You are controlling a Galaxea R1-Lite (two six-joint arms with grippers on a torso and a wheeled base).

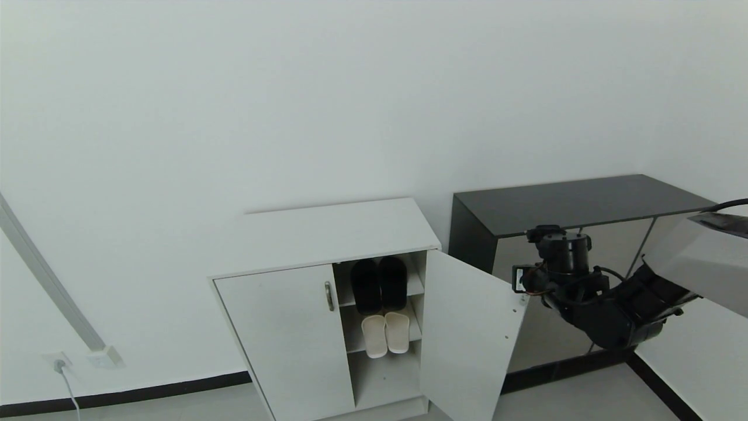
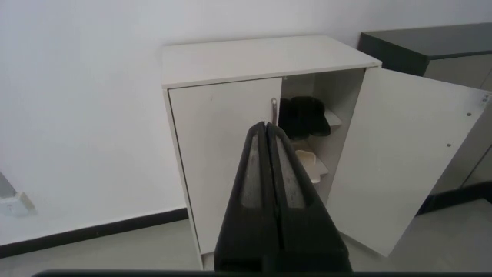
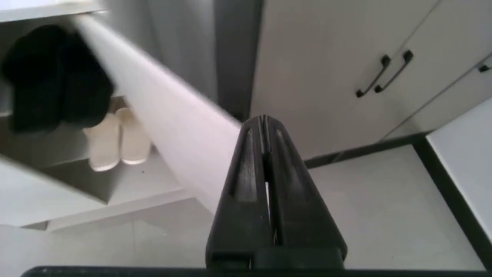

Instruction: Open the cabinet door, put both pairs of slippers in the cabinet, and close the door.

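White, smooth-laminate rectangular cabinet [image 1: 327, 234] stands against the far wall. Its left door [image 1: 280, 339], fitted with a slim metal handle [image 1: 329, 296], is closed; its flat right door [image 1: 467, 333] stands wide open. Inside, black moulded slippers [image 1: 380, 285] lie on the upper shelf and cream rounded slippers [image 1: 385, 334] on the shelf below. Right gripper [image 3: 266, 123]: fingers pressed together, holding nothing, just beside the open door's free edge; contact cannot be confirmed. Left gripper [image 2: 267, 127]: fingers pressed together, empty, well apart from the cabinet front. The head view takes in a black-topped, glossy-fronted sideboard [image 1: 584, 202] on the right and a wall socket [image 1: 58, 362] far left; the right wrist view, two dark curved handles [image 3: 384, 73].
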